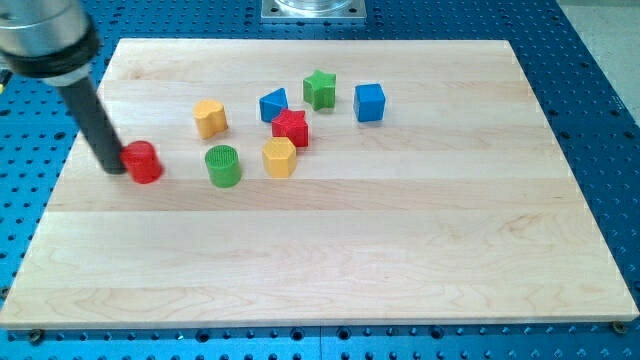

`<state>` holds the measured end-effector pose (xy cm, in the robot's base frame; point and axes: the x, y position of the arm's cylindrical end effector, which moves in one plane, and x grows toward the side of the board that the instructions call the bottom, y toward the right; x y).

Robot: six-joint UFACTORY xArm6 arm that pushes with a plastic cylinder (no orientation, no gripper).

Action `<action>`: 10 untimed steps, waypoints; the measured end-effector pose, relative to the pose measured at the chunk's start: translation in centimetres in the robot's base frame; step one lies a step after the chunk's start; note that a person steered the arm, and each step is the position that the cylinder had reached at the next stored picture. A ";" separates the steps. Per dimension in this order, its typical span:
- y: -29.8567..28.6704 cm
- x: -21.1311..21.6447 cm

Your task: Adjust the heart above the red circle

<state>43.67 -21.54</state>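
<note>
The red circle block (144,162) sits at the board's left side. My tip (112,168) touches its left edge; the dark rod rises from there toward the view's top left. The yellow heart block (210,118) lies to the upper right of the red circle, apart from it. A green circle block (223,165) stands to the right of the red circle.
A yellow hexagon-like block (279,157), a red star (291,127), a blue triangle-like block (273,104), a green star (320,89) and a blue cube (369,102) cluster in the board's upper middle. The wooden board (400,250) lies on a blue perforated table.
</note>
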 end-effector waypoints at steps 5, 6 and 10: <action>11.2 -15.3; 14.2 -14.2; 8.7 -8.5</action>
<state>35.21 -12.86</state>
